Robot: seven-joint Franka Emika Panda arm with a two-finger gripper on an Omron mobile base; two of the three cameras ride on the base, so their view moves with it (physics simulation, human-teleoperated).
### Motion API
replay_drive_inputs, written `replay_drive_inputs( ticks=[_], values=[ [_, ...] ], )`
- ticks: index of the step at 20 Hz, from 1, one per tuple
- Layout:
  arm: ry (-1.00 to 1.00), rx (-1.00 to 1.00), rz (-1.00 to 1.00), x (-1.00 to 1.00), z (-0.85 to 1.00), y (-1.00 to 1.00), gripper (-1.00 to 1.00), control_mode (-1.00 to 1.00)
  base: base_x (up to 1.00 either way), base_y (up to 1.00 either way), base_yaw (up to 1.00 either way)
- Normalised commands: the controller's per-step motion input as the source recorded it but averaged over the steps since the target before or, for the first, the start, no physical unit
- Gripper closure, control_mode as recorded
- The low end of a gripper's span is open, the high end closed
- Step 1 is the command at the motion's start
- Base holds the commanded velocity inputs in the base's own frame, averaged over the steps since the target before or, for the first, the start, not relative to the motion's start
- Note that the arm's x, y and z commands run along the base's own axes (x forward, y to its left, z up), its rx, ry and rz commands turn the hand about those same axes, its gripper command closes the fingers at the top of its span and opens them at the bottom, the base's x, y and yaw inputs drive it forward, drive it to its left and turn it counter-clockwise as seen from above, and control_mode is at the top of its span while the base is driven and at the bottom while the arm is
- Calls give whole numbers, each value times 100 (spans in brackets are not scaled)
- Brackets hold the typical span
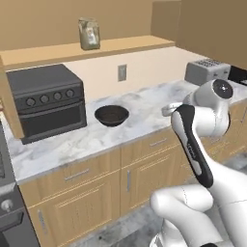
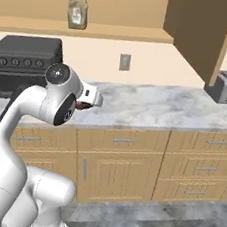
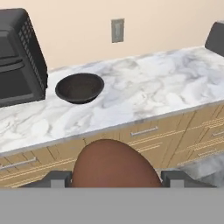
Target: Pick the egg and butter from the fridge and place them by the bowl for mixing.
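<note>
A: What does the gripper have in it?

B: A brown egg. In the hand view it sits between the two dark finger tips, one on each side, so the jaws are closed on the egg. In the right base view a bit of brown shows at the white hand, just past the arm's round joint.

A: Where is the hand relative to the counter?

B: In the hand view the counter's front edge and the drawer fronts lie beyond the egg, so the hand is out in front of the marble counter, not over it.

A: And the bowl?

B: The dark bowl stands on the counter, toward its left part, just to the right of the dark countertop oven and apart from it. It sits about midway between the wall and the front edge. The hand view shows the bowl with nothing inside.

A: Anything else on that surface?

B: A silver toaster at the far right end, well apart from the bowl. A wall outlet is on the wall behind the counter, a little right of the bowl. Above, a packet stands on the wooden shelf.

A: The butter or the fridge?

B: I cannot tell where either is from these views.
</note>
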Motion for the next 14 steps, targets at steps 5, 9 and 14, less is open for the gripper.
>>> replay_drive_inputs(
  ticks=[5,9,14],
  values=[
    [0,0,0,0,0,0,100,100,74,-16,23],
    [0,0,0,0,0,0,100,100,75,-15,25],
    [0,0,0,0,0,0,100,100,64,-29,25]
  ],
)
